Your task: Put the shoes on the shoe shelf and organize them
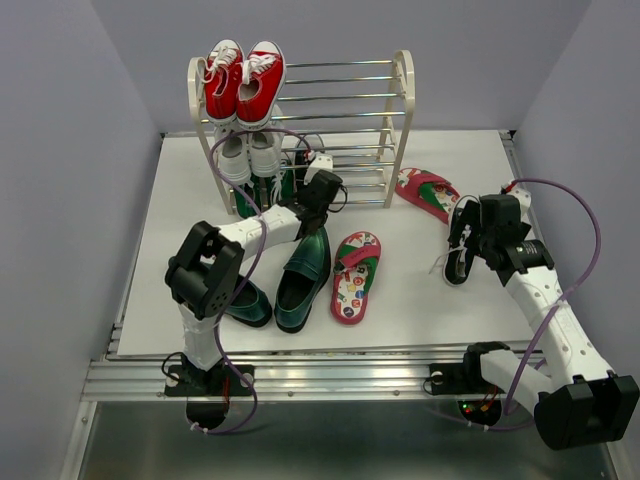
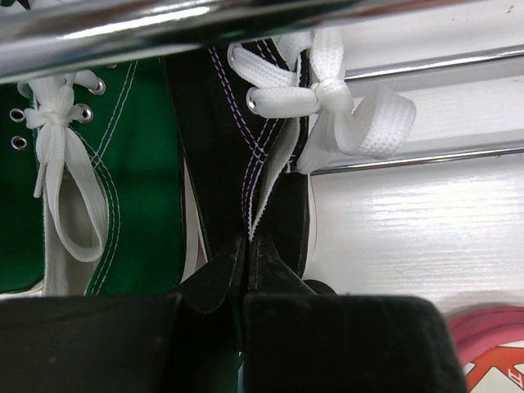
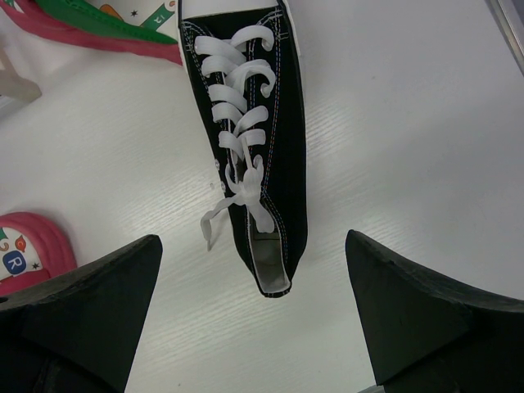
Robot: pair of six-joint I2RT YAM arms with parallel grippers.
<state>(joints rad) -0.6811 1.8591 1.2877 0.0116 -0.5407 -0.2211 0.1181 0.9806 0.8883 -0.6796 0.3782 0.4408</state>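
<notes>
The shoe shelf stands at the back edge of the table. The left gripper is pinched tight on a black sneaker low in the shelf. A shiny rod is above it and a green sneaker is just beside it. The right gripper is wide open over the other black sneaker, near the right edge, not touching it. One red flip-flop and the green loafers lie near the front edge.

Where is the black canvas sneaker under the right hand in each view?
Top external: black canvas sneaker, right of centre.
Left wrist: absent; the other black sneaker shows there.
Right wrist: centre.
Landmark: red flip-flop with printed footbed beside its toe.
</notes>
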